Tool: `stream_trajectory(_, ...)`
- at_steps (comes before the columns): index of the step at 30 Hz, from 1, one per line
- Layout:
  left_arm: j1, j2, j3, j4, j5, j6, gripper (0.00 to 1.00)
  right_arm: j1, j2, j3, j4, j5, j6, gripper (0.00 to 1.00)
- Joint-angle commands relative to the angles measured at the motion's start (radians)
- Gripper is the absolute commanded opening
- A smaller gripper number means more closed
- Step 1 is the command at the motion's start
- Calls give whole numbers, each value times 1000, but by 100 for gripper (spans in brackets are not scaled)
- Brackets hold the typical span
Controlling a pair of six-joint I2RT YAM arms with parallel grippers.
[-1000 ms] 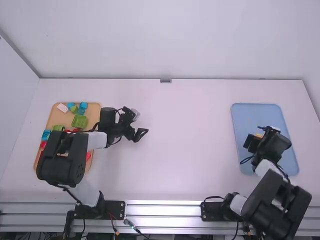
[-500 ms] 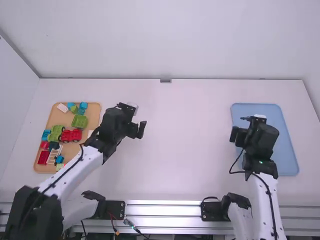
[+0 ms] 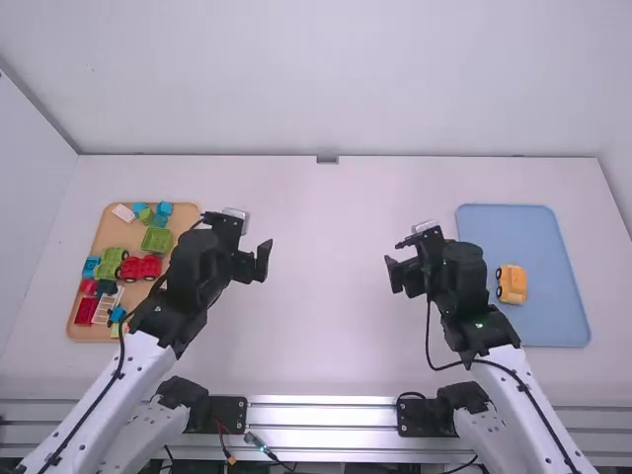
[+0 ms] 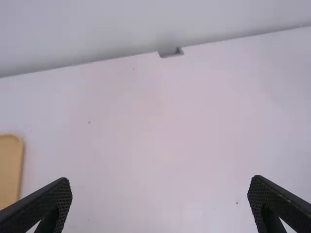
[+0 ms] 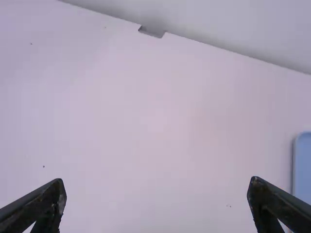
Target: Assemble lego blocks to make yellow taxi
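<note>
Left gripper [image 3: 254, 264], fingers wide apart, empty, right gripper [image 3: 405, 277], likewise spread, empty, yellow toy vehicle [image 3: 512, 284] on blue tray [image 3: 543, 323] near bench's [image 3: 326, 336] right edge.

A white counter [image 3: 326, 316] reaches to a pale far wall [image 3: 326, 79], a small grey fitting [image 3: 327, 159] sits midway along its far edge, a side wall [image 3: 28, 207] rises at left, and silvery metal rails [image 3: 321, 413] cross the near side.
</note>
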Motion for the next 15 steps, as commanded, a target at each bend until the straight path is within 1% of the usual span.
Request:
stream_trajectory(1, 34, -36, -44, 14, 20, 37, 94, -34, -45, -25, 23, 41, 41, 94)
stream_trajectory(5, 85, -88, -95, 66, 20, 48, 89, -87, -98, -77, 75, 94, 94, 88)
stream_trajectory(7, 111, -113, -121, 91, 20, 48, 86, -113, -124, -104, 101, 94, 120, 86)
stream_trajectory(10, 163, -165, -173, 143, 20, 48, 81, -166, -177, -157, 127, 94, 150, 80)
stream_trajectory(12, 210, -213, -221, 144, 20, 48, 76, -214, -225, -205, 127, 94, 150, 76)
stream_trajectory(15, 268, -270, -278, 144, 20, 48, 70, -227, -284, -264, 127, 94, 150, 70)
